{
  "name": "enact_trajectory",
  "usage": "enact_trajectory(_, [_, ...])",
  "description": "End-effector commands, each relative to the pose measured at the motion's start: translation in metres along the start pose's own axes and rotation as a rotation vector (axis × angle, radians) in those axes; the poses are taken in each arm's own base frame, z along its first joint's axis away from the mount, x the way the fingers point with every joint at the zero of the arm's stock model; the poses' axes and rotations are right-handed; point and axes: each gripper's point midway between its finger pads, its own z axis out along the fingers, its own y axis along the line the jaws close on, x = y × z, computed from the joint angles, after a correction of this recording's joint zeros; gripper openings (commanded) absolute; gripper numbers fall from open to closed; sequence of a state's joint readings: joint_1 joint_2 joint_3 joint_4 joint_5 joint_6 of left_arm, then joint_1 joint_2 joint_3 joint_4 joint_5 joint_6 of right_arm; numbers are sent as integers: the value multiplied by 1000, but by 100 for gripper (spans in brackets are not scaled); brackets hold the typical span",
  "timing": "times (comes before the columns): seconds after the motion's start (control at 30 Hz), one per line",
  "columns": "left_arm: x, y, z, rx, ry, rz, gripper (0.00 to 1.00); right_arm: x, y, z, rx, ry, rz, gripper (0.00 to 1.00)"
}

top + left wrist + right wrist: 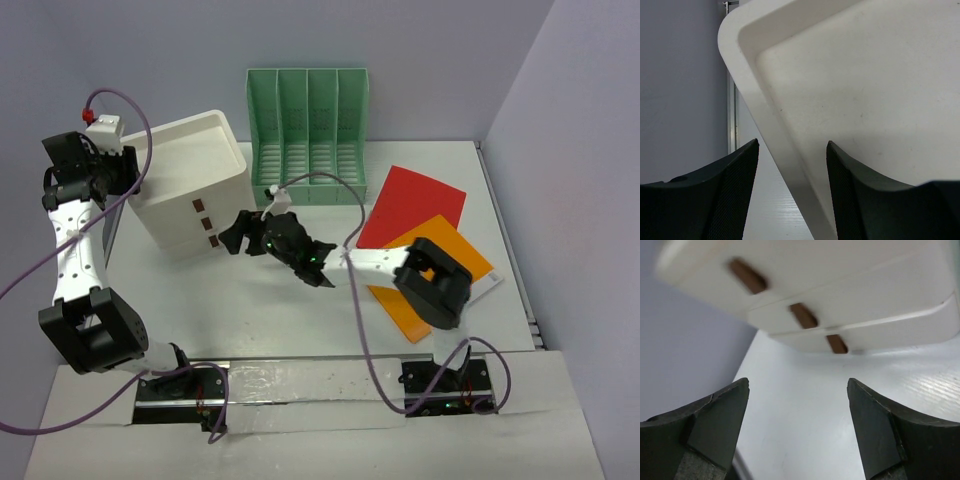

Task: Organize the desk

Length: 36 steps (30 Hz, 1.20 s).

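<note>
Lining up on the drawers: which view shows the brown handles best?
Right wrist: all three brown handles show large, close up. Top external shows them tiny on the drawer box front; left wrist shows only its top rim.

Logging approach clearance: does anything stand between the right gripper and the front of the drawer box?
Nothing visible does. The right gripper, jaws open, faces the front of the drawer box, with only bare desk between them.
</note>
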<state>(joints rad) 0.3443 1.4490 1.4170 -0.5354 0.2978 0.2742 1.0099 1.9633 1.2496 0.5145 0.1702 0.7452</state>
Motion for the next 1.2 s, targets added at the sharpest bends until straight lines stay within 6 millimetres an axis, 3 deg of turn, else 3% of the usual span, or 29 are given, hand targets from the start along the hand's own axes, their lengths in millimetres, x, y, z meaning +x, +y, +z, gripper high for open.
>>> enact_trajectory(0.0, [-6,-4,-12,24,-7,11,63,-49,40,-54,-119,-35,-106,87])
enact_trajectory(0.03, [-10,-4,-14,24,-15,12,64,-42,13,-66,-30,21,-99,89])
enact_trajectory(0.1, [-19,-6,-17,33,-35,16,64,-53,-24,-99,107,65,6,90])
enact_trajectory(0.17, [-27,-7,-21,45,-50,17,64,-59,-73,-123,273,94,83,90])
enact_trajectory(0.23, [-42,-8,-29,54,-79,20,65,-66,-150,-182,557,113,142,90])
enact_trajectory(0.27, [-46,-11,-32,66,-91,22,65,-65,-170,-202,646,113,119,89])
enact_trajectory(0.3, [-52,-12,-34,74,-105,22,65,-77,-176,-211,670,62,109,89])
enact_trajectory(0.33, [-57,-13,-36,79,-121,19,65,-71,-191,-236,758,84,96,89])
enact_trajectory(0.4, [-73,-18,-42,110,-159,11,65,-87,-209,-271,835,18,149,95])
enact_trajectory(0.43, [-83,-23,-46,134,-177,4,64,-89,-222,-290,861,7,210,98])
enact_trajectory(0.53, [-101,-31,-54,169,-201,-4,64,-90,-250,-324,879,-28,347,98])
enact_trajectory(0.6, [-118,-45,-64,196,-226,20,64,-95,-283,-364,940,-95,461,98])
enact_trajectory(0.7, [-126,-79,-71,245,-234,75,64,-104,-313,-404,1031,-184,552,100])
enact_trajectory(0.77, [-127,-121,-73,291,-223,157,66,-102,-328,-424,1082,-197,618,100])
enact_trajectory(0.8, [-126,-126,-72,287,-217,175,66,-102,-335,-435,1109,-219,658,100])
enact_trajectory(0.83, [-124,-160,-73,355,-206,216,66,-102,-345,-450,1150,-256,714,100])
enact_trajectory(0.9, [-116,-203,-70,438,-175,265,67,-99,-357,-467,1207,-282,781,100])
enact_trajectory(1.0, [-99,-253,-60,514,-106,326,66,-94,-369,-496,1320,-392,878,100])
enact_trajectory(1.03, [-96,-262,-59,528,-91,340,66,-93,-371,-502,1344,-426,896,100])
enact_trajectory(1.07, [-82,-295,-55,574,-53,389,66,-90,-375,-515,1421,-482,901,100])
enact_trajectory(1.17, [-70,-335,-57,627,-32,451,66,-78,-378,-523,1472,-526,923,100])
